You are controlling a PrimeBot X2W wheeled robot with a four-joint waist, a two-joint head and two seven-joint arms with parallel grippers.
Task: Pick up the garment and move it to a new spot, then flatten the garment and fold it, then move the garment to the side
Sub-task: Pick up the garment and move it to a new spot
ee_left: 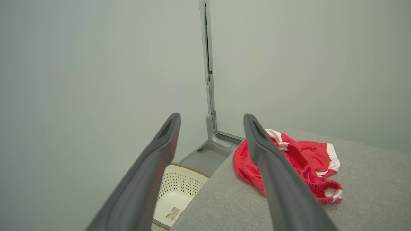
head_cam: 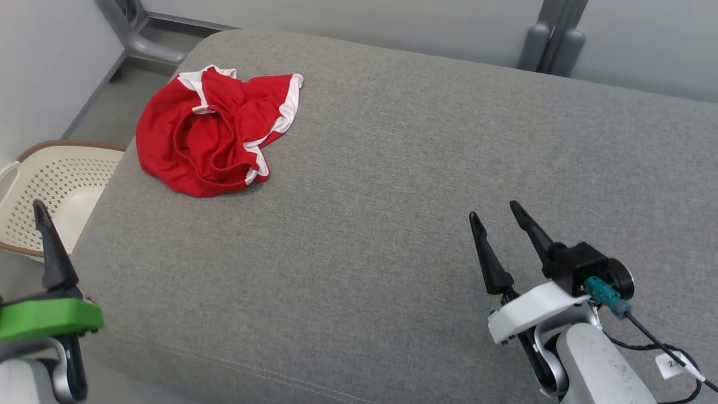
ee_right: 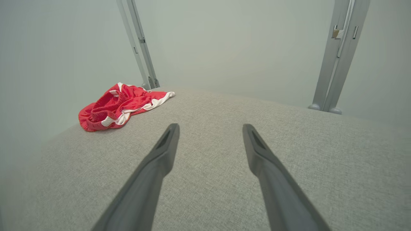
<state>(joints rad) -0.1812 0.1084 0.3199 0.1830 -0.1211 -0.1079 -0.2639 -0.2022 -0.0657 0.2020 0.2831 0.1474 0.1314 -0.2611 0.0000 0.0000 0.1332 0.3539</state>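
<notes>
Red shorts (head_cam: 213,134) sitting crumpled at the far left corner of the grey cushion (head_cam: 392,224), just beside the edge above the white basket (head_cam: 61,179). The heap's long axis runs on a slant from near-left to far-right, white-trimmed leg hems pointing to the far right end. My left pincer (ee_left: 212,118) and right pincer (head_cam: 493,211) are both spread wide and empty, well apart from the shorts.

Bright, soft light, maybe from above, leaves only faint shadows. Both wrist views look hazy and pale, and the close dark fingers (ee_right: 147,179) are blurry.
</notes>
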